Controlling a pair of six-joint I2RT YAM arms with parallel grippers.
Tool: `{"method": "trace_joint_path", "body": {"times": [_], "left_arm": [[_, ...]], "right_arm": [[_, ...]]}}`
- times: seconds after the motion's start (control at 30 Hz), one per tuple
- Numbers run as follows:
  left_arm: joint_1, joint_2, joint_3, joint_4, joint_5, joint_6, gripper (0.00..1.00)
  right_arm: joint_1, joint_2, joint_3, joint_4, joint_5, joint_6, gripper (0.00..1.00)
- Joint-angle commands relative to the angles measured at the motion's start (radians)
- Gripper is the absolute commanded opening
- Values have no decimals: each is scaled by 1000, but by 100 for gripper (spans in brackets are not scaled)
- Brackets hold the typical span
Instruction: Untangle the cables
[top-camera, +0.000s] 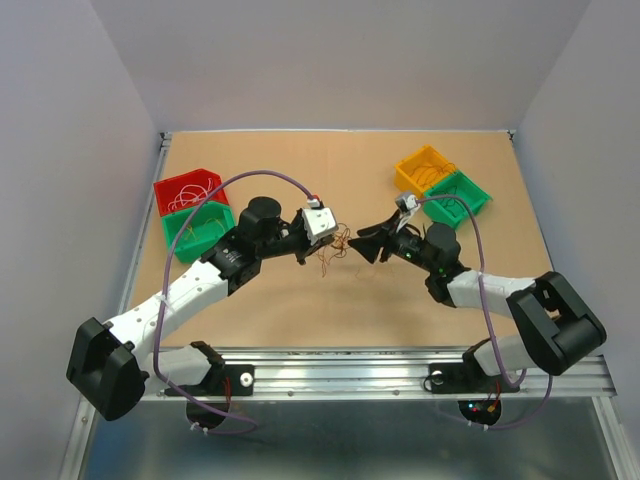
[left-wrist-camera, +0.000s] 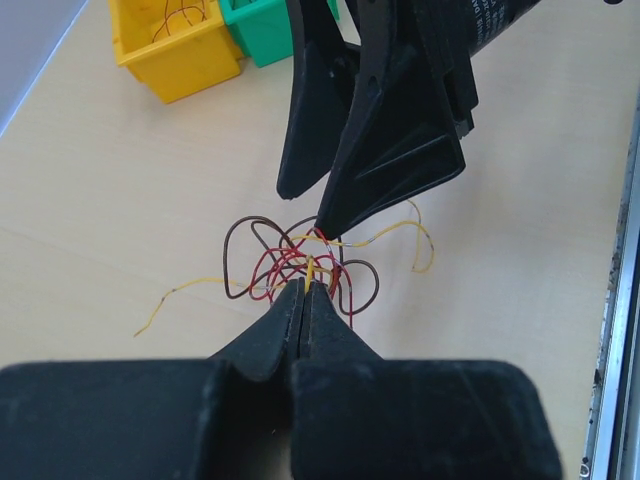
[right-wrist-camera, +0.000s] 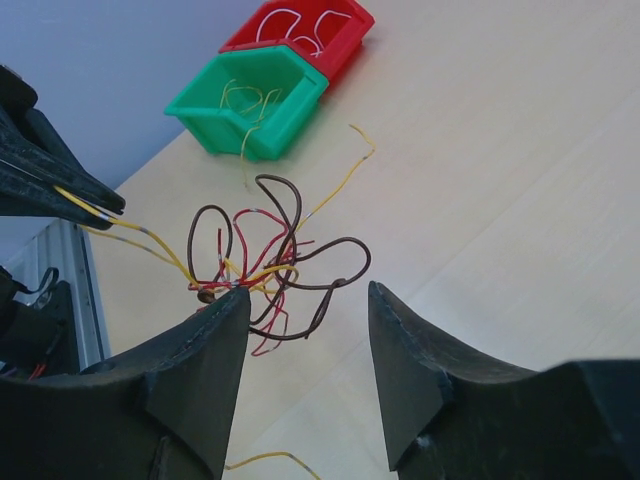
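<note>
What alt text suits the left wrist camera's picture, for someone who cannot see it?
The left gripper, shut, pinches a yellow strand of the cables, a small brown, red and yellow tangle. The right gripper reaches in from above, open; a yellow bin and a green bin sit behind.

Seen from above, the left arm reaches from its base at 7 o'clock toward the centre. The left gripper (left-wrist-camera: 307, 290) points to 3 o'clock, fingers pressed together. The right arm bends in from 5 o'clock. The right gripper (right-wrist-camera: 307, 292) points to 9 o'clock, fingers apart. The two tips almost meet.
</note>
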Motion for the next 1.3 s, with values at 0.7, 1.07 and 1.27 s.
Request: {"method": "trace_joint_path", "body": {"times": [0.7,1.07,1.27], "left_arm": [[3,-3,-5,36,-22,17,0],[3,9,-5,36,-29,19,0],[3,22,-5,40,-54,23,0]], "right_arm": [[7,49,132,-78,32,54,67],[7,54,135,-76,24,71,41],[7,15,135,-147,-39,81,52]]}}
